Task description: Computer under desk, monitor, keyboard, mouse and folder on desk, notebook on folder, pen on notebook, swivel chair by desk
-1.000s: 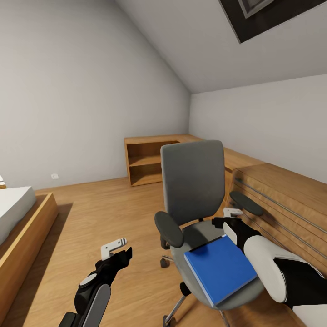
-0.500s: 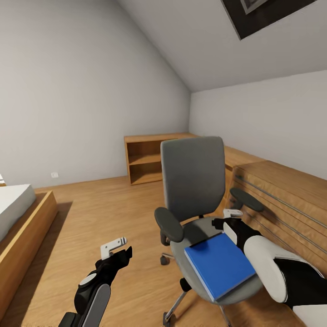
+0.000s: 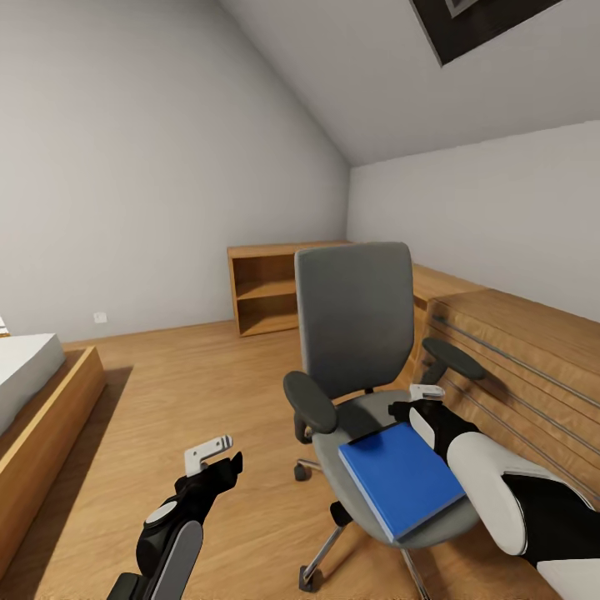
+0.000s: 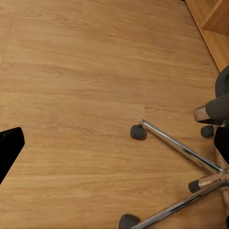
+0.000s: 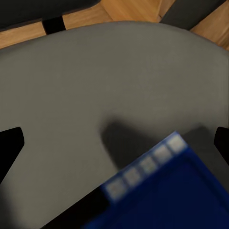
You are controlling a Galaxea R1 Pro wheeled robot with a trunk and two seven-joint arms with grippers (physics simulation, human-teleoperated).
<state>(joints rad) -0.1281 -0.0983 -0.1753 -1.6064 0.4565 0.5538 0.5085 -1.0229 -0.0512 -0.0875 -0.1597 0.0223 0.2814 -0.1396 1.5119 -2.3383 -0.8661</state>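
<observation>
From the head view, your right gripper (image 3: 417,407) hangs over the swivel chair (image 3: 358,333) seat at the far corner of the folder (image 3: 400,477), which lies flat, long axis running back toward you; your left gripper (image 3: 218,460) sits well apart over the floor (image 3: 167,392), and I cannot tell its opening. Left wrist: mostly bare floor, chrome legs and casters at the right. Right wrist: fingers spread wide, folder (image 5: 162,195) corner between them, just below.
</observation>
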